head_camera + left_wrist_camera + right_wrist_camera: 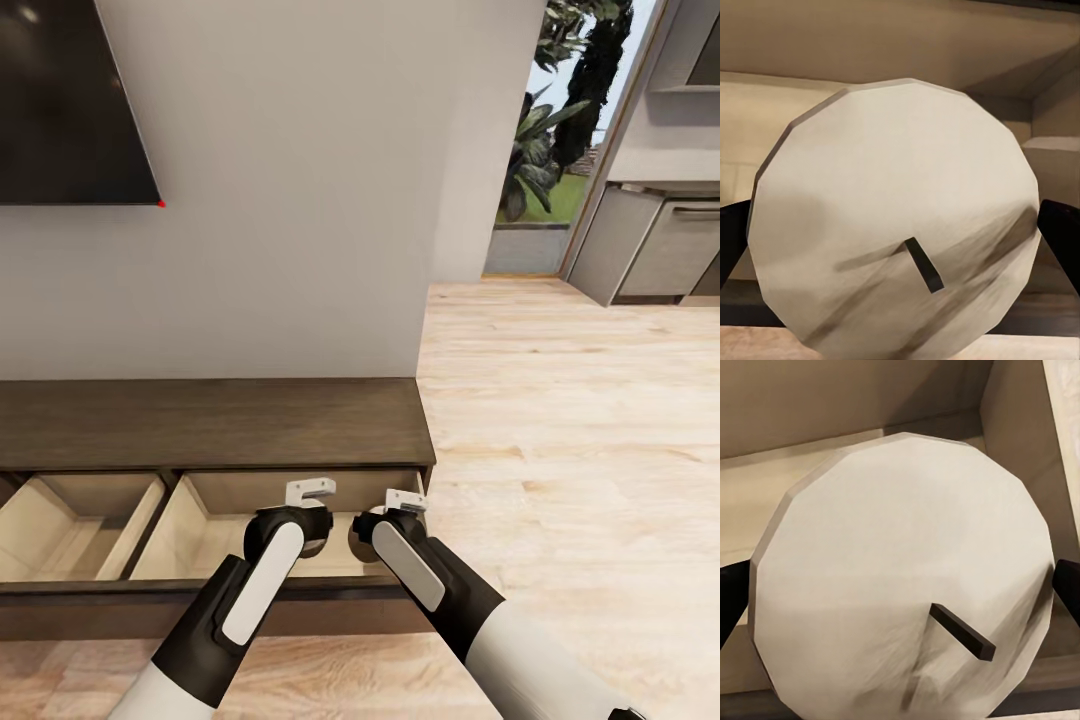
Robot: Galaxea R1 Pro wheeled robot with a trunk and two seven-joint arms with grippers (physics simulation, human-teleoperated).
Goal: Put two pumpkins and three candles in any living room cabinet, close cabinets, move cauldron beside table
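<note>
A stubby pale grey-white candle (896, 225) sits pinched between the left jaws (312, 492), another such candle (907, 577) between the right jaws (405, 503), both over the dark-brown cabinet's (210, 420) open beige drawer. Released unevenly, either could roll or topple.

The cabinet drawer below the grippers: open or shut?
Open: the cabinet drawer is pulled out, its pale interior visible.

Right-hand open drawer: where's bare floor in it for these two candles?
The right drawer shows bare beige floor left of the left gripper, toward the divider. Around the right gripper, the drawer's right wall is close. Each gripper holds a candle. The left drawer looks bare too.
</note>
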